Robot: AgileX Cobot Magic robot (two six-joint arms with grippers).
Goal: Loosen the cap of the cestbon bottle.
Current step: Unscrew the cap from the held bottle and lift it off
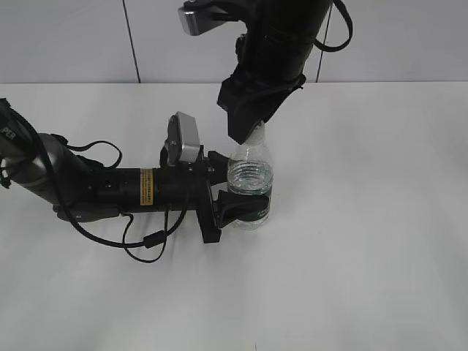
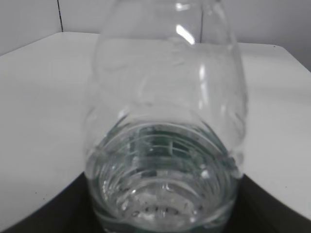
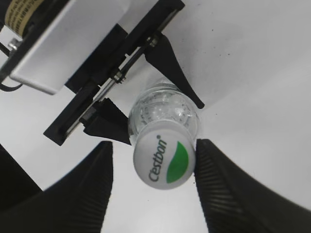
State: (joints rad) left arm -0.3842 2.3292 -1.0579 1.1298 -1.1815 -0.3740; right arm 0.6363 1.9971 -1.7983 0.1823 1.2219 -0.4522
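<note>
White round plastic cap [image 3: 163, 155], green-marked, sits on the small clear ribbed bottle [image 1: 250, 183], which stands upright mid-counter [image 1: 365, 256]. The bottle's lower body is clamped by the left hand [image 1: 235, 196]. The right hand [image 3: 153, 177] is held open around the cap: one finger [image 3: 218, 179] touches, the other is apart. Centring is advised before closing and twisting, lest the bottle be tilted.

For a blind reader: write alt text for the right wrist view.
A white bottle cap seen from above sits between the right gripper's spread jaws; one touches its edge, the other stands apart. Below, the left gripper holds the clear bottle on a white table.
</note>
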